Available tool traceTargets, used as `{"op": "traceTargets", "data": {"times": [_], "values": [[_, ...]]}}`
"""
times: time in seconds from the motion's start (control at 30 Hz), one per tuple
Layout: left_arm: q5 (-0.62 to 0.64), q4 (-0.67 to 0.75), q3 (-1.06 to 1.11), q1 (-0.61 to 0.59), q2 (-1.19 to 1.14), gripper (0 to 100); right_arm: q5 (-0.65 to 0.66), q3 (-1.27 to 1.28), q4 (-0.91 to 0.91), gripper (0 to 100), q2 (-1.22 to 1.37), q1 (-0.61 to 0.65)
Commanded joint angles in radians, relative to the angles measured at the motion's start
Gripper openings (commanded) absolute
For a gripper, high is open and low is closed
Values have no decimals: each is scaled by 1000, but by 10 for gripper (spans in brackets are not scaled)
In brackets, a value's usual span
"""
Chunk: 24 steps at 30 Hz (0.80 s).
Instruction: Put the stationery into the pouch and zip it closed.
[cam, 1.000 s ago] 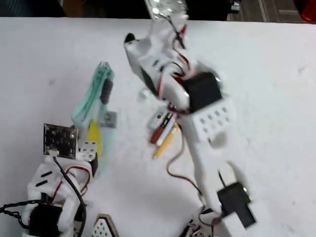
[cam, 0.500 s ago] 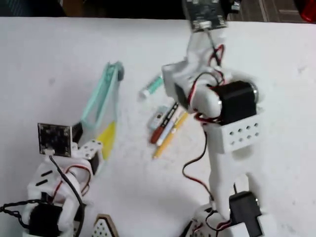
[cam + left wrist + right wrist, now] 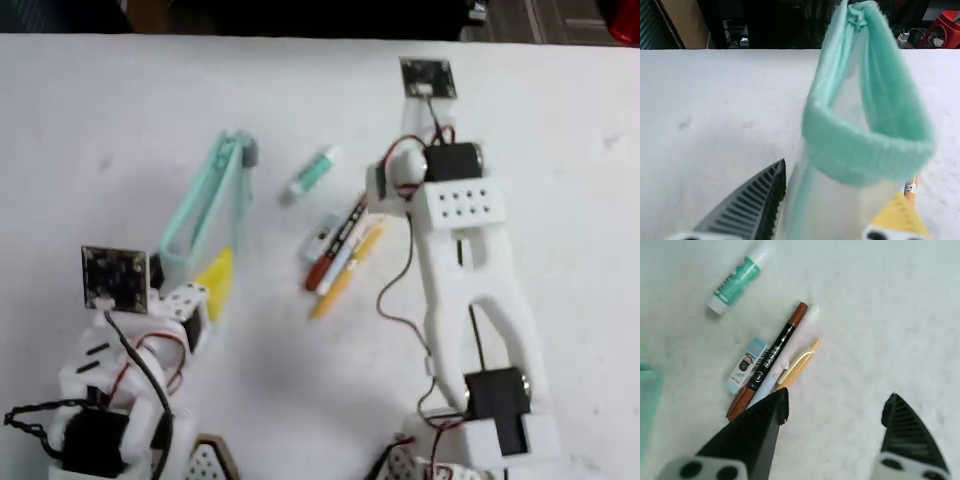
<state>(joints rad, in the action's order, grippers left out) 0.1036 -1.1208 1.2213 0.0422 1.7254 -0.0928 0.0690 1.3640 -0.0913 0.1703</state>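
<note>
A clear pouch with a teal zip rim (image 3: 205, 200) lies at the table's left, its mouth gaping (image 3: 867, 145). My left gripper (image 3: 190, 272) is open at its near end, with the pouch between the black and yellow fingers (image 3: 840, 192). A teal glue stick (image 3: 310, 172) (image 3: 735, 284) lies on the table to the pouch's right. An eraser (image 3: 746, 365), a brown-capped black marker (image 3: 772, 356), a whitish pen and a yellow pen (image 3: 345, 268) (image 3: 797, 364) lie together nearby. My right gripper (image 3: 373, 188) (image 3: 837, 400) hangs open just above and beside those pens, holding nothing.
White tabletop (image 3: 560, 180) stretches wide to the right and front of the pens. The table's far edge (image 3: 200, 36) runs along the back, with dark clutter beyond it. Both arm bases stand at the near edge.
My right arm has swung back from over the pouch to the right, uncovering the glue stick, and now sits lower by the pens. The pouch's far end shifted slightly right.
</note>
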Motion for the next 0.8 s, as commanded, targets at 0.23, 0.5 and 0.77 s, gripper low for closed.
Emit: {"op": "traceTargets", "data": {"times": [0.23,0.5,0.77], "values": [[8,9,0,10,-8,241,-15,95,-148,183,125,-27],[11,8,0,10,-8,241,-72,92,-203,184,222,-61],[9,8,2,10,-8,241,-104,87,-317,184,323,-53]]}}
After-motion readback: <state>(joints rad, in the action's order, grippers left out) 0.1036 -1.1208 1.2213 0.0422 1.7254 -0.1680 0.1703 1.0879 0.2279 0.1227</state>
